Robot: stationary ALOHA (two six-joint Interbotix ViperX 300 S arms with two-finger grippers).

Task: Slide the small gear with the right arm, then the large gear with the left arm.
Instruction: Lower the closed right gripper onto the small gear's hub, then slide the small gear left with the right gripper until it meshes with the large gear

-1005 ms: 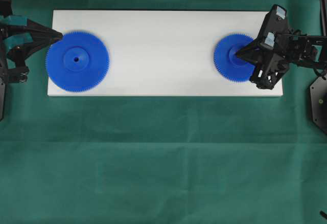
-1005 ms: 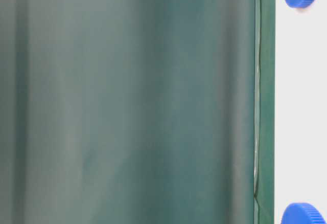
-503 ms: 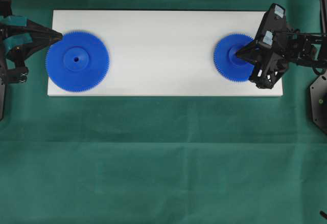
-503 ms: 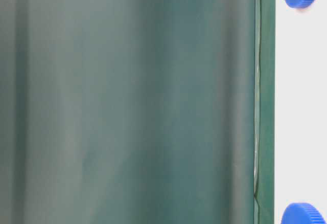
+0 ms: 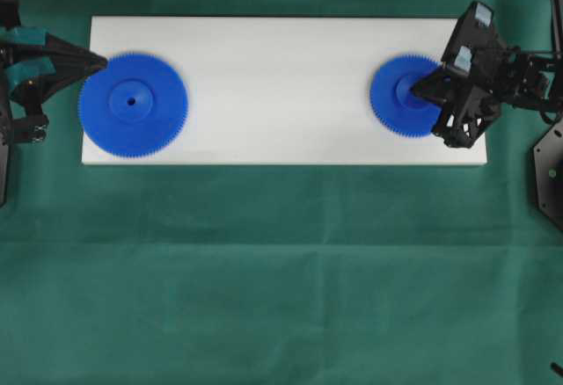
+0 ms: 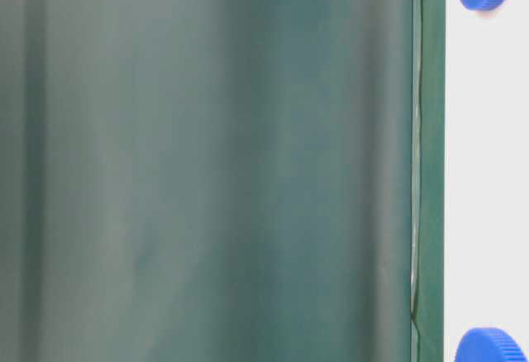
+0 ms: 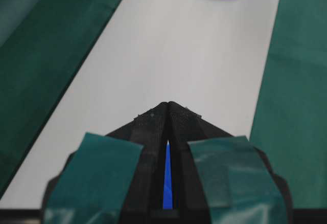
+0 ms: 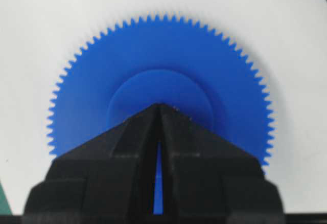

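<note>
- Right all-black pointed tool (image 5: 417,95), clenched, tip on the smaller blue plastic toothed gear (image 5: 403,97) at its raised hub.
- Gear looks light, stiff, slippery; push at the hub.

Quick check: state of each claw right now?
Left claw: closed, holding nothing, tip high above the large gear.
Right claw: closed, holding nothing, tip over the small gear's hub.

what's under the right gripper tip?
The smaller blue plastic toothed gear on the white board; the shut black fingers sit over its raised hub, covering the centre hole.
</note>
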